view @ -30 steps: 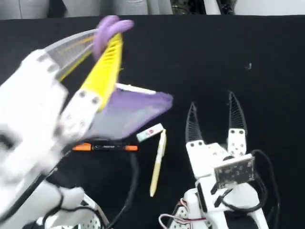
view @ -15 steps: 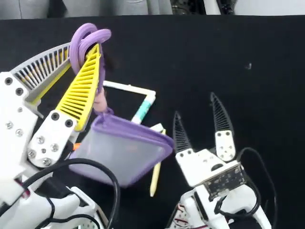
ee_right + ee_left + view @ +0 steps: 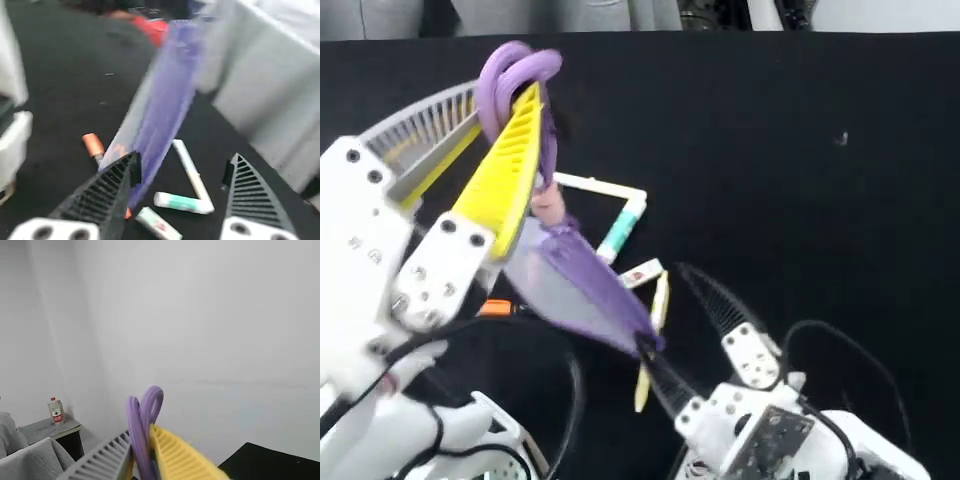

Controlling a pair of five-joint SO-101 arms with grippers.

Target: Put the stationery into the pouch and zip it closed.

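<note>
Aloft, left fingers (image 3: 510,170) pinch the purple pouch (image 3: 582,285) (by its loop (image 3: 508,68)), right fingers (image 3: 715,302) spread at its lower corner.

**A black table (image 3: 820,110) in a plain white room**

The table's top is matte and dark under soft, even light. Behind the table rise bare white walls (image 3: 210,315), meeting in a faint vertical corner. Well apart from the table, against the wall, is a small dark stand (image 3: 62,432) with a grey top. On it a clear bottle (image 3: 56,410) with a red label stands upright. Grey cloth (image 3: 27,460) shows on that same side of the table
</note>
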